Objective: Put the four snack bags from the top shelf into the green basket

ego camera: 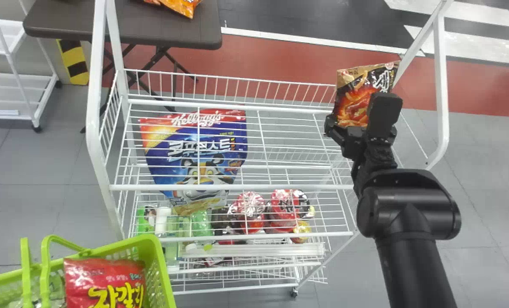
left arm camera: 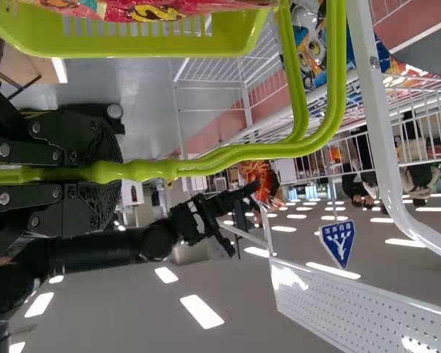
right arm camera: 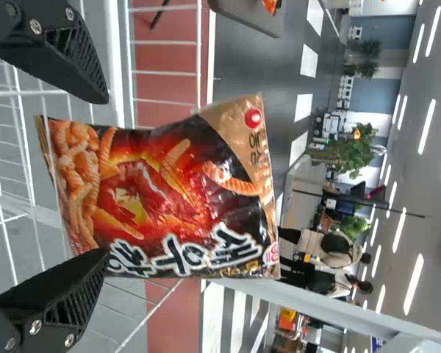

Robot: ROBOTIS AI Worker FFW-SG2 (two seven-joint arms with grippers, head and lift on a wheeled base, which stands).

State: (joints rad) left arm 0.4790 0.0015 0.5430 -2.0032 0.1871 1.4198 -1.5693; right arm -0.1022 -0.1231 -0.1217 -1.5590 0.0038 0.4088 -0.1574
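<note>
My right gripper (ego camera: 358,116) is at the far right end of the white rack, its fingers holding the dark and orange snack bag (ego camera: 351,102) between them. In the right wrist view the gripper (right arm camera: 104,176) has one finger above the bag (right arm camera: 169,191) and one overlapping its corner. A large blue and red bag (ego camera: 196,158) lies on the top shelf (ego camera: 280,187), left of centre. The green basket (ego camera: 158,261) holds a red bag (ego camera: 104,282). My left gripper (left arm camera: 110,171) is shut on the basket's handles (left arm camera: 242,153).
Lower shelves carry bottles and red packs (ego camera: 250,211). White uprights (ego camera: 92,107) frame the rack at both sides. Behind stands a dark table (ego camera: 79,21) with an orange bag (ego camera: 179,6). Another white rack (ego camera: 15,81) stands at the far left.
</note>
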